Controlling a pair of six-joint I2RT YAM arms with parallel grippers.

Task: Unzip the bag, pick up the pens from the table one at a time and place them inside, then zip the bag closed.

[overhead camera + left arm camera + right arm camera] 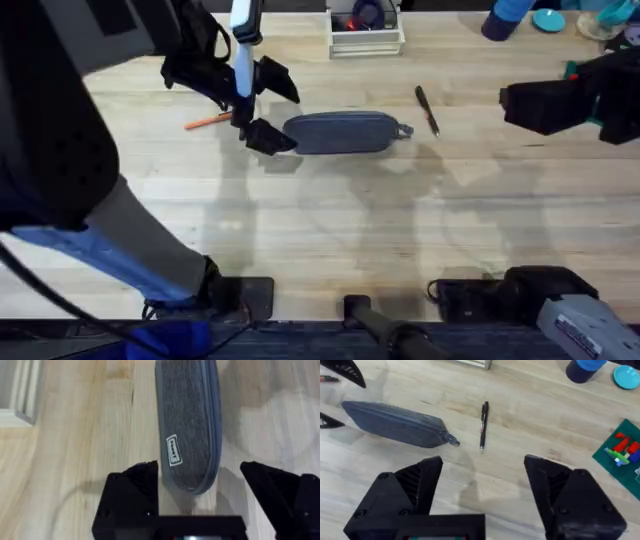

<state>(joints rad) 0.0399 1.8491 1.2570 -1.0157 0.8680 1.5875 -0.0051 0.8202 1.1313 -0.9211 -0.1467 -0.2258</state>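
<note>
So my left pincer (268, 105) is spread wide around the end of the bag (340, 132), fingers on either side of it but not clamped on anything yet. The bag's lying flat on the table (330, 230), zipper shut from what I can see, with its pull loop (404, 130) at the far end, toward the right arm. My guess is I'm here to pin this end down so the zipper can be pulled. My right pincer (482, 485) hangs released, well apart. Orange pen (208, 121) sits just beside me, black pen (427, 109) past the loop.
</note>
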